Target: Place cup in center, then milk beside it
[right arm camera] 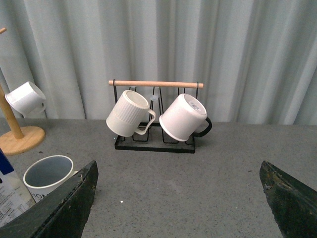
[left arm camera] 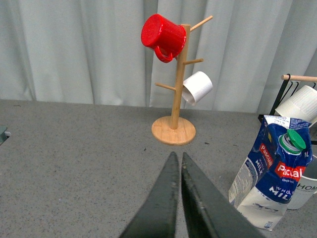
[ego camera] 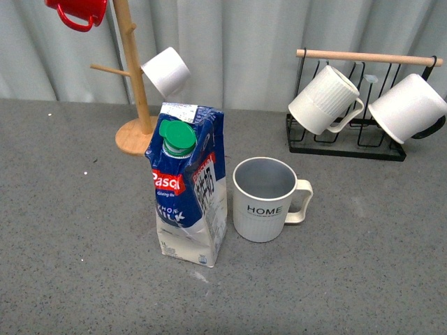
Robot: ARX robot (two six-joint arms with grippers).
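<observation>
The off-white ribbed cup with black "HOME" lettering stands upright in the middle of the grey table, handle to the right. The blue-and-cream milk carton with a green cap stands right beside it on its left, almost touching. Neither arm shows in the front view. In the left wrist view my left gripper is shut and empty, above the table, with the milk off to one side. In the right wrist view my right gripper is open and empty, with the cup beside one finger.
A wooden mug tree with a red mug and a small white mug stands at the back left. A black wire rack at the back right holds an unlettered ribbed mug and a smooth white mug.
</observation>
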